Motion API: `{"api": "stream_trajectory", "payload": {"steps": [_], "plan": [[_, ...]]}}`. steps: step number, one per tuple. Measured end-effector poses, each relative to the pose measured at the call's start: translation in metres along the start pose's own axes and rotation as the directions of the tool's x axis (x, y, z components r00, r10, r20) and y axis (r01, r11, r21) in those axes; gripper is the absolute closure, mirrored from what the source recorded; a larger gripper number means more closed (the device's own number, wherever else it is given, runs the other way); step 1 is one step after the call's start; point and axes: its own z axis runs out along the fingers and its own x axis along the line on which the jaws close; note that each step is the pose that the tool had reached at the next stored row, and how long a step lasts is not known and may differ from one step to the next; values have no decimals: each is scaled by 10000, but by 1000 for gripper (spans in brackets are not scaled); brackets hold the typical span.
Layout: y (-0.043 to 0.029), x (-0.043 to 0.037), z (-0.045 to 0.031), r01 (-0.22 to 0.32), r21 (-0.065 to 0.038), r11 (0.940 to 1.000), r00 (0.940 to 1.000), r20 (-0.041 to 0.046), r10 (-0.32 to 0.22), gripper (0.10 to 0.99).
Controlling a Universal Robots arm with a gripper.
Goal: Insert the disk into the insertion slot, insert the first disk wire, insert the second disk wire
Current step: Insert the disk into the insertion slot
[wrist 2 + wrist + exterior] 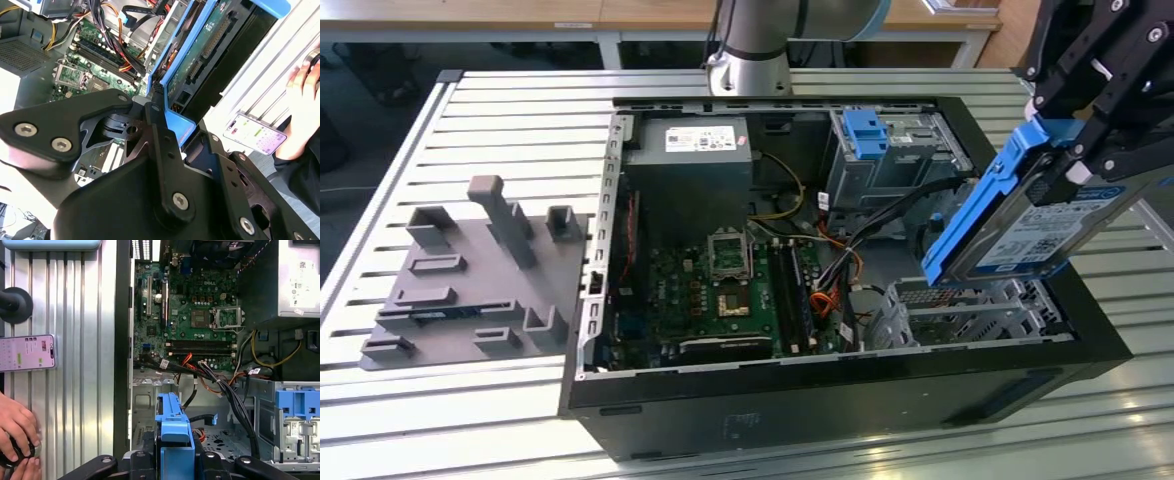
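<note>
My fingers (1121, 90) are clamped on the blue carrier of the disk (1031, 232). I hold it tilted on edge in the air at the exterior view's right, over the open computer case (854, 372). The insertion slot (963, 305), a perforated metal cage, sits just under the disk's lower end, and the disk is not yet in it. The motherboard (734, 290) lies beside the cage. In the first wrist view a person's hand (15, 427) rests on the slatted table (75, 340) near a phone (27, 353).

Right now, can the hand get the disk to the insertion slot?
Probably yes: the hand holds the disk tilted above the insertion slot, whose bay looks open, though black cables run close by.
</note>
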Motion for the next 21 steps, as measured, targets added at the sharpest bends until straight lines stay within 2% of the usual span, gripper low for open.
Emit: {"api": "stream_trajectory", "payload": {"steps": [8,21], "plan": [[8,2,46,1,-2,10000,10000,86,-1,722],[42,8,167,168,-14,9999,9998,93,-167,722]]}}
